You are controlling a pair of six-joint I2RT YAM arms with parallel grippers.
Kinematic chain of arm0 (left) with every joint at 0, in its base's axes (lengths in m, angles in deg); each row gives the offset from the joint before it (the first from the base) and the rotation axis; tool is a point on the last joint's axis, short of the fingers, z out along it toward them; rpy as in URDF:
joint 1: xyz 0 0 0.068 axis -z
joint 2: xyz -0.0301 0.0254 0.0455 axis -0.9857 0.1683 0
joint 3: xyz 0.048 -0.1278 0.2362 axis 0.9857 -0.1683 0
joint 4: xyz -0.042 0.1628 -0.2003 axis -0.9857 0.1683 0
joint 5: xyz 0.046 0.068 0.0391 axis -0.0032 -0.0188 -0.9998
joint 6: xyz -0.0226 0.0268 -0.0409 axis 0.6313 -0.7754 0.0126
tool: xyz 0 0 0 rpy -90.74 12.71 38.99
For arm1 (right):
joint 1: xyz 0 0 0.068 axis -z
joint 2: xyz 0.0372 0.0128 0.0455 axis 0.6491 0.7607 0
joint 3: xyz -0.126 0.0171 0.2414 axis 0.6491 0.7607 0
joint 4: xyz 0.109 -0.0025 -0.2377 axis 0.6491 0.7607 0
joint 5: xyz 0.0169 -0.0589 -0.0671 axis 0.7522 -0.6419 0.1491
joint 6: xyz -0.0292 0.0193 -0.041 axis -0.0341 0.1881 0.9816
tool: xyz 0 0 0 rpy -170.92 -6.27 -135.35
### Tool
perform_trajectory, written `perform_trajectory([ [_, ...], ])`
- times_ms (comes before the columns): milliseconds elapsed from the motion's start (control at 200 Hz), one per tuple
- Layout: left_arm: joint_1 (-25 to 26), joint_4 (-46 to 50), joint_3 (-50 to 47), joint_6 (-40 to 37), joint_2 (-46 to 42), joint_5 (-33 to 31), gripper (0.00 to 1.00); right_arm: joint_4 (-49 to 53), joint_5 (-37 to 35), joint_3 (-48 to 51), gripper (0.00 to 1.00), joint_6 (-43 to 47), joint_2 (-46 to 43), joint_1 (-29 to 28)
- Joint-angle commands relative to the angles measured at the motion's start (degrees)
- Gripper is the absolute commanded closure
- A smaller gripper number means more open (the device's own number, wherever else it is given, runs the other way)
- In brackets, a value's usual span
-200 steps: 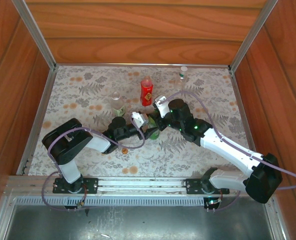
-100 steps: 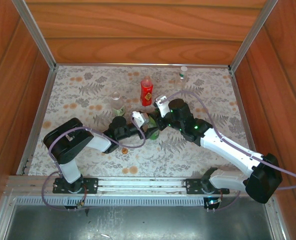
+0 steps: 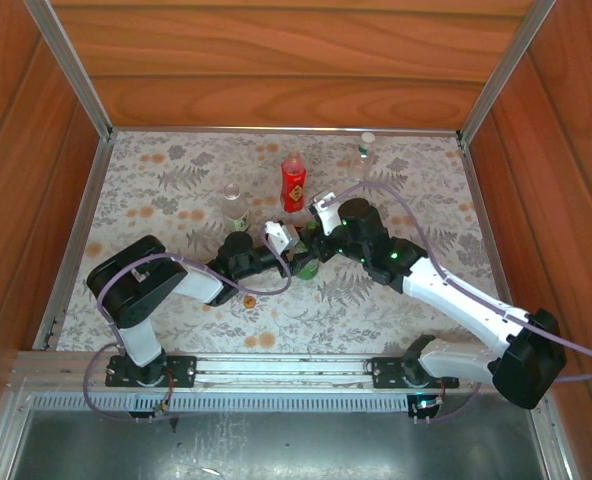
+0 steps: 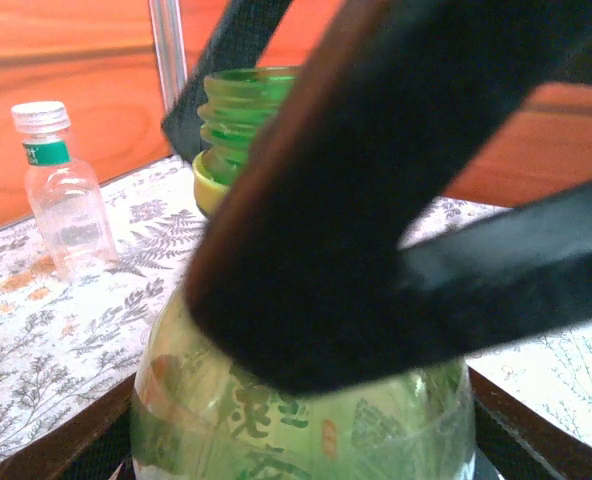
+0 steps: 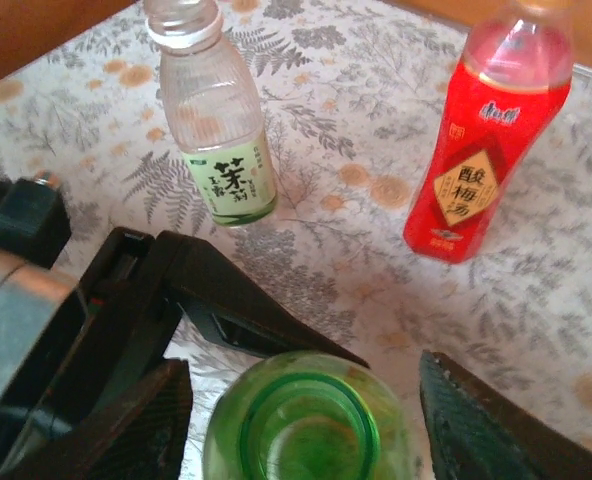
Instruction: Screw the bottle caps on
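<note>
Green plastic bottle (image 4: 296, 430) is stood uncapped at mid floral-print table (image 3: 156, 200). Its body is clasped by the left gripper (image 3: 297, 261); the right gripper (image 5: 301, 420) is spread wide astride the neck, nothing gripped. A yellow plastic ring (image 4: 208, 182) is seen below the threads. 1 red plastic bottle (image 5: 486, 150) is stood behind.

You had the open bottle (image 3: 304, 262) at mid-worktop (image 3: 156, 180), inside the left jaws, with the right jaws either side of its mouth. Behind it stood the second bottle (image 3: 293, 183), the third bottle (image 3: 235, 208) back-left, and the fourth bottle (image 3: 366, 147) far back-right.
</note>
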State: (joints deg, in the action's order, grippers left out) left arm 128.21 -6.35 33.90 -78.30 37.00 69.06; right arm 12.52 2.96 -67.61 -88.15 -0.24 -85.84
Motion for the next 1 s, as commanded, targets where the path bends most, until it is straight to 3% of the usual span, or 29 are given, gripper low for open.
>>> perform_trajectory([
  [0,-0.02,-2.08,-1.24,-0.51,-1.19,0.85,0.35,-2.61,0.82,0.1,0.28,-0.37,-4.7,-0.16],
  [190,-1.05,-1.95,-3.16,0.07,-2.61,1.33,0.35,-5.22,-7.54,4.75,0.22,-2.57,-11.09,1.0],
  [365,-1.01,-1.97,-4.12,1.01,-3.67,2.34,0.36,-1.06,-14.66,8.7,0.24,-8.43,-11.86,7.1],
  [615,-0.82,-1.68,-5.59,0.77,-3.83,1.11,0.36,0.57,-12.64,10.61,0.33,-11.78,-2.19,14.4],
  [994,-0.54,-1.47,-6.2,-3.42,-3.46,2.36,0.36,0.3,-10.29,7.03,0.51,-16.22,15.28,18.96],
])
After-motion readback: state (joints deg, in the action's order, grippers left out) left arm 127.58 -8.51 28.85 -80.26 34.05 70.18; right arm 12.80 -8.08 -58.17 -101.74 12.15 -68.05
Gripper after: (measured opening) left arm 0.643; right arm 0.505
